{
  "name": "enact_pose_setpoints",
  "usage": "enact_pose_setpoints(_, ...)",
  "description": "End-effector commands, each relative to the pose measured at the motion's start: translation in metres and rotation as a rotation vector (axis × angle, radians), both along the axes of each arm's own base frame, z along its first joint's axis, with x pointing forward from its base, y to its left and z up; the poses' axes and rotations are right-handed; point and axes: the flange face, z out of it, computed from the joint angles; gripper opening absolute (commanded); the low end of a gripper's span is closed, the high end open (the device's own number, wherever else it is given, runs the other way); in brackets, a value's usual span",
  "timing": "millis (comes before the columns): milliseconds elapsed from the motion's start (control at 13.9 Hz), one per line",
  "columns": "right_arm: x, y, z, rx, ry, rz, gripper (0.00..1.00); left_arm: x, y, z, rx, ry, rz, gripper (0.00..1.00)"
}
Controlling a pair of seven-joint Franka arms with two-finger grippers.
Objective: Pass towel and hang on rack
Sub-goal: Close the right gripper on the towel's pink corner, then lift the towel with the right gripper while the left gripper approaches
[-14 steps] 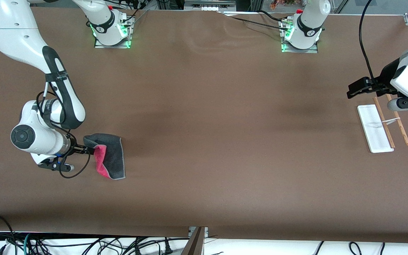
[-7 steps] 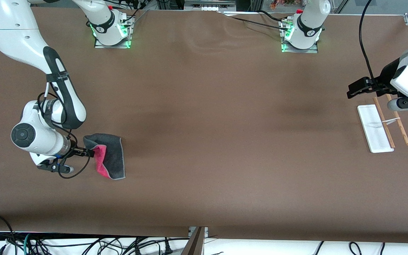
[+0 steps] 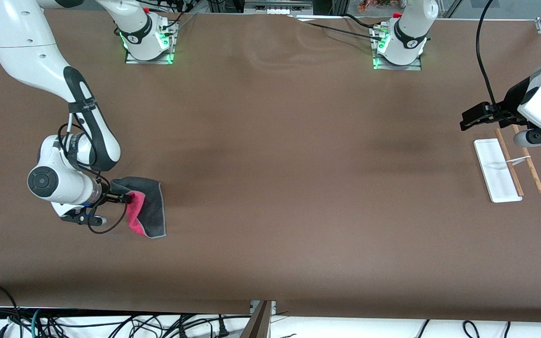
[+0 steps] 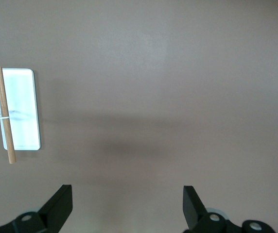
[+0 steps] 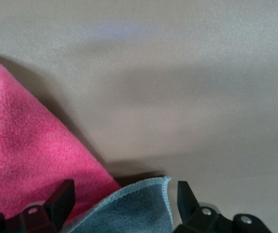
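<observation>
The towel [image 3: 146, 206] lies on the brown bench [image 3: 280, 188] toward the right arm's end, folded over so that a pink-red flap shows beside the dark grey face, with light stitching along the edge. The right claw [image 3: 127, 199] is low at the edge of the towel that faces the right arm. In the right wrist view its two black fingers [image 5: 56, 201] stand wide apart, with the pink-red fold and a grey corner of the towel [image 5: 42, 160] between them; the fingers are not pressed together on the cloth.

The rack [image 3: 503, 166] stands toward the left arm's end of the bench, well apart from the towel. Its flat white base rests on the bench, and two thin wooden rods run along it, joined by a white crosspiece. The left claw [image 3: 468, 119] waits in the air over bare bench just beside the rack's end. In the left wrist view its fingers [image 4: 59, 206] are spread wide with nothing between them, and the rack [image 4: 15, 109] shows off to one side.

No brand name, label or writing can be read on the towel, the rack or the arms.
</observation>
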Motion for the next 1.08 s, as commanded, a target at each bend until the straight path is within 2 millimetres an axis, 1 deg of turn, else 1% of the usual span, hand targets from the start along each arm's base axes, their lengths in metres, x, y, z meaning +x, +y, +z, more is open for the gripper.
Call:
enact_pose_setpoints(0, -0.003, 0.003, 0.015, -0.005, 0.022, -0.004, 0.49, -0.004, -0.005, 0.01, -0.009, -0.009, -0.016, 1.0)
enact_pose_setpoints(144, -0.003, 0.002, 0.018, -0.003, 0.026, 0.002, 0.38, -0.004, -0.005, 0.01, -0.009, -0.006, -0.016, 1.0)
enact_pose_setpoints(216, -0.004, 0.0, 0.019, -0.004, 0.034, 0.005, 0.29, -0.004, -0.003, 0.009, -0.007, -0.003, -0.015, 1.0)
enact_pose_setpoints(288, -0.004, 0.0, 0.019, -0.004, 0.04, 0.006, 0.26, -0.004, -0.003, 0.01, -0.007, -0.006, -0.015, 1.0)
enact_pose_setpoints(432, -0.006, -0.001, 0.017, -0.003, 0.045, 0.003, 0.26, -0.004, -0.005, 0.01, -0.009, -0.006, -0.016, 1.0)
enact_pose_setpoints(575, -0.009, -0.001, 0.015, -0.005, 0.072, -0.002, 0.21, -0.004, -0.005, 0.01, -0.009, -0.006, -0.016, 1.0)
enact_pose_setpoints(791, -0.014, -0.001, 0.012, -0.007, 0.105, -0.005, 0.0, -0.004, -0.005, 0.009, -0.009, -0.005, -0.016, 1.0)
enact_pose_setpoints(935, -0.016, 0.003, 0.016, -0.006, 0.142, -0.001, 0.0, -0.004, -0.005, 0.009, -0.009, -0.005, -0.016, 1.0)
enact_pose_setpoints(1007, -0.013, 0.004, 0.025, -0.006, 0.127, 0.005, 0.0, -0.004, -0.005, 0.009, -0.007, -0.003, -0.018, 1.0)
